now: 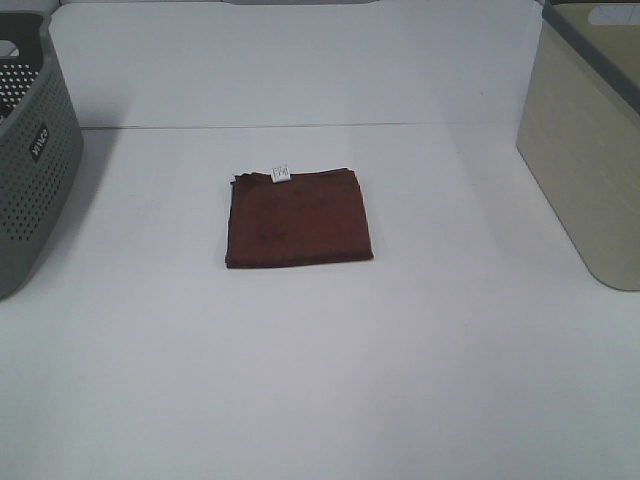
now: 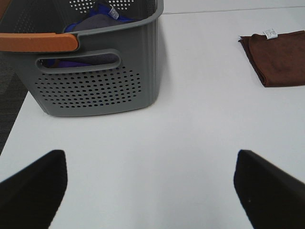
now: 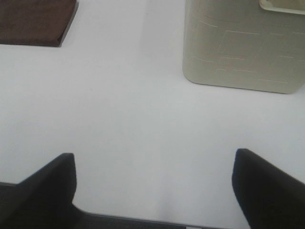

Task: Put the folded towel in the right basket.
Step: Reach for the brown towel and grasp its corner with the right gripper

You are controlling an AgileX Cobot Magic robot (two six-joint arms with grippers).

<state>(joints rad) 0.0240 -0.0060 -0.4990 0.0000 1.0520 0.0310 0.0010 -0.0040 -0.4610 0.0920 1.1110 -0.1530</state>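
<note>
The folded towel (image 1: 298, 219) lies flat in the middle of the white table, dark reddish-brown, with a small white tag on its far edge. It also shows in the left wrist view (image 2: 279, 58) and in the right wrist view (image 3: 35, 21). The right basket (image 1: 590, 140), beige with a grey rim, stands at the right edge; it shows in the right wrist view (image 3: 243, 45). Neither gripper shows in the exterior view. My left gripper (image 2: 150, 191) is open and empty, far from the towel. My right gripper (image 3: 152, 188) is open and empty near the table's front edge.
A grey perforated basket (image 1: 30, 160) with a label stands at the left edge; in the left wrist view (image 2: 95, 76) it has an orange handle and holds blue and grey cloth. The white table (image 1: 320, 380) lies between the baskets.
</note>
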